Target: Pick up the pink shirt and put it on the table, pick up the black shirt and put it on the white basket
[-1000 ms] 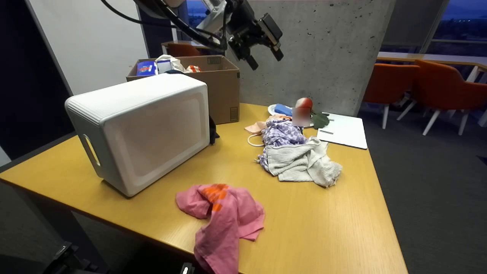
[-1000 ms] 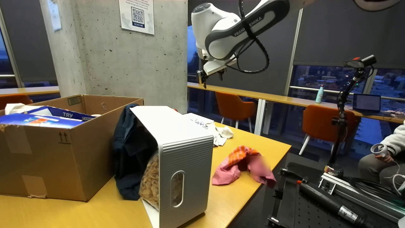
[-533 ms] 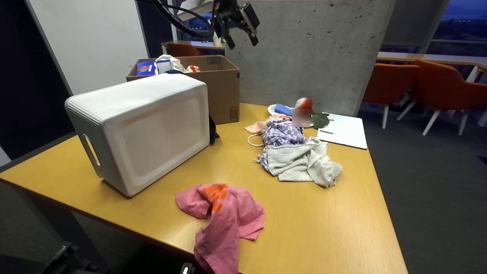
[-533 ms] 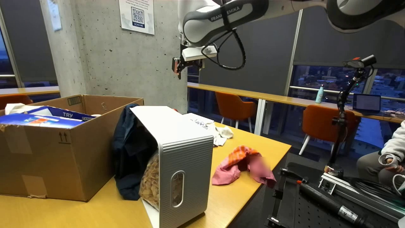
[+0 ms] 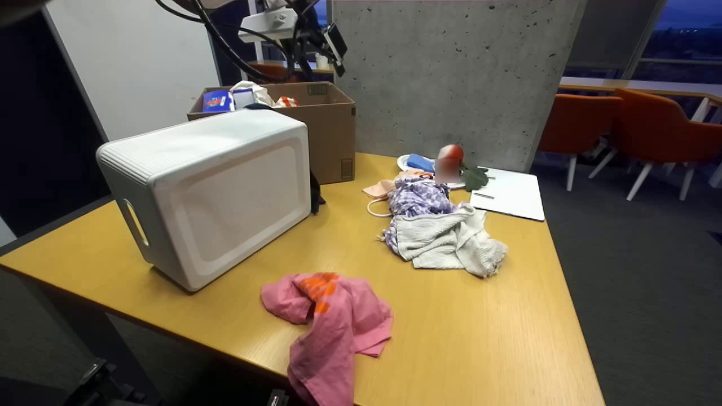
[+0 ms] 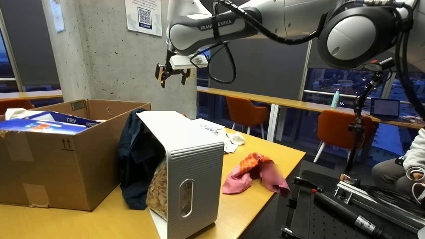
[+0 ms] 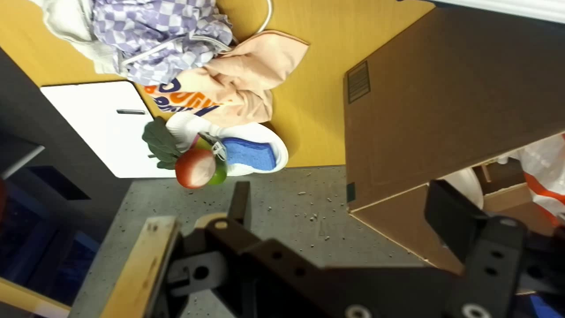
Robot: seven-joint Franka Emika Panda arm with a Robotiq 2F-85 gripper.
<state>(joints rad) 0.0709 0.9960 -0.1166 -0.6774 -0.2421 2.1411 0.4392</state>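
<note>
The pink shirt (image 5: pixel 338 332) with an orange print lies crumpled on the table (image 5: pixel 451 338), partly over its edge; it also shows in an exterior view (image 6: pixel 239 179). The white basket (image 5: pixel 237 197) stands on its side, its opening towards the cardboard box; it also shows in an exterior view (image 6: pixel 199 156). The black shirt (image 6: pixel 132 166), dark navy-looking, hangs out of the opening beside a brown patterned thing. My gripper (image 5: pixel 323 70) is open and empty, high above the cardboard box's level in both exterior views (image 6: pixel 173 83). In the wrist view its fingers (image 7: pixel 340 198) are wide apart.
A cardboard box (image 6: pixel 43 172) holding packages stands by the basket's opening. A purple checked cloth (image 5: pixel 420 197), a whitish cloth (image 5: pixel 445 242), a peach cloth (image 7: pixel 247 75), a plate with a blue sponge (image 7: pixel 249 153) and a white board (image 5: pixel 510 194) lie near the concrete pillar (image 5: pixel 451 73).
My gripper has moved left in both exterior views, towards the cardboard box and basket, staying high and open. The shirts and basket have not moved.
</note>
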